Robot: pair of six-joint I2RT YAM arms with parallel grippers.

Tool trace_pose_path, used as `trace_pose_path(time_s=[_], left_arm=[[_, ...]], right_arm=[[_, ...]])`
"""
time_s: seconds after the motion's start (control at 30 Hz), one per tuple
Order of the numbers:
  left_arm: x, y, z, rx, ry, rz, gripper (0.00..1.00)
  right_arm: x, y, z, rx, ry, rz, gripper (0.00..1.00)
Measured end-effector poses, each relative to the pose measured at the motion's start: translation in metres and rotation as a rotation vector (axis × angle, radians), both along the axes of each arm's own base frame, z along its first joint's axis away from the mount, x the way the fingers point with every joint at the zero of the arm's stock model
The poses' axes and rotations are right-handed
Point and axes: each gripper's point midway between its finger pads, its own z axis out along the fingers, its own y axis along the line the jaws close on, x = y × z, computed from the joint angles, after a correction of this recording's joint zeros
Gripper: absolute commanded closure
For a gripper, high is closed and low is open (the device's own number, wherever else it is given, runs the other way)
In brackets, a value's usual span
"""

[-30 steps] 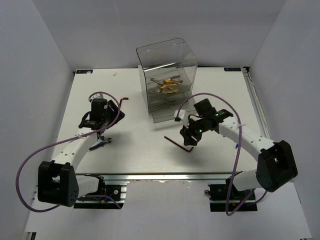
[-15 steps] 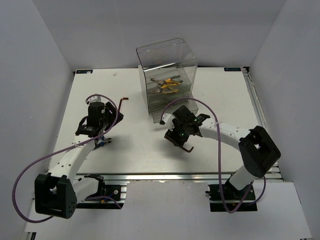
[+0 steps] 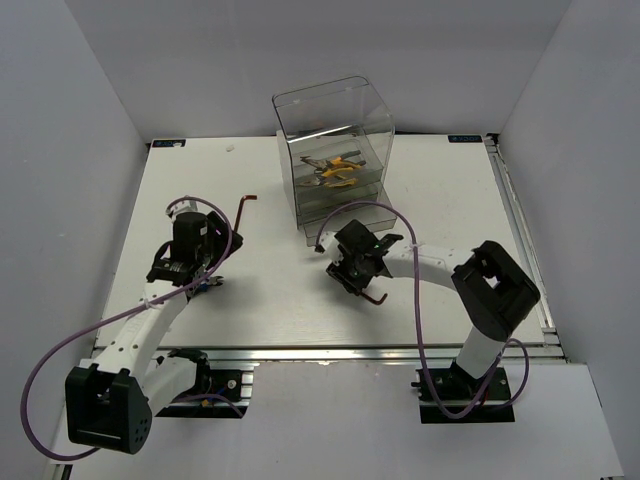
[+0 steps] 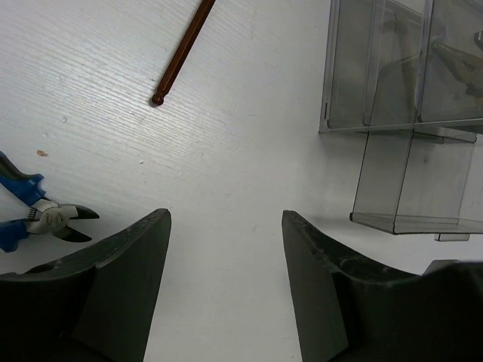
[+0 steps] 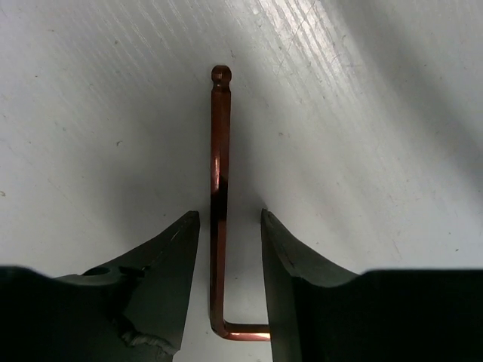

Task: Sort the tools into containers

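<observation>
While the right gripper is closing its fingers, a hex key is seen flat between them, not touched, near the tabletop centre. Left gripper is released, empty; blue cutters are laid beside it, twd. the left edge. Cabinet is placed at the far edge.

Your top cam looks down on the whole table from behind, both wrist cams hug it close-up, and the left one also catches the cabinet.
</observation>
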Motion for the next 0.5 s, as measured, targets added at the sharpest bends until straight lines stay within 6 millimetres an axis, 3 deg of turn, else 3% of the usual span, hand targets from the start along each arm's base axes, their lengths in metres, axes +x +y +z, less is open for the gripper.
trace_pose_path(time_s=[0.13, 0.3, 0.4, 0.5], left_arm=[[-0.0008, 0.0014, -0.0003, 0.004, 0.002, 0.006, 0.28], [-0.0011, 0.0022, 0.0, 0.006, 0.002, 0.009, 0.28], [-0.0011, 0.0023, 0.0001, 0.007, 0.001, 0.01, 0.29], [-0.0013, 0.0022, -0.0001, 0.007, 0.002, 0.009, 0.28]], right_arm=[[-0.0005, 0.0005, -0.0007, -0.004, -0.028, 0.001, 0.68], [-0.0042, 0.002, -0.002, 0.004, -0.043, 0.016, 0.92], [-0.0047, 0.0022, -0.0023, 0.008, -0.047, 0.018, 1.0], [-0.0042, 0.002, -0.0016, 0.015, -0.059, 0.024, 1.0]])
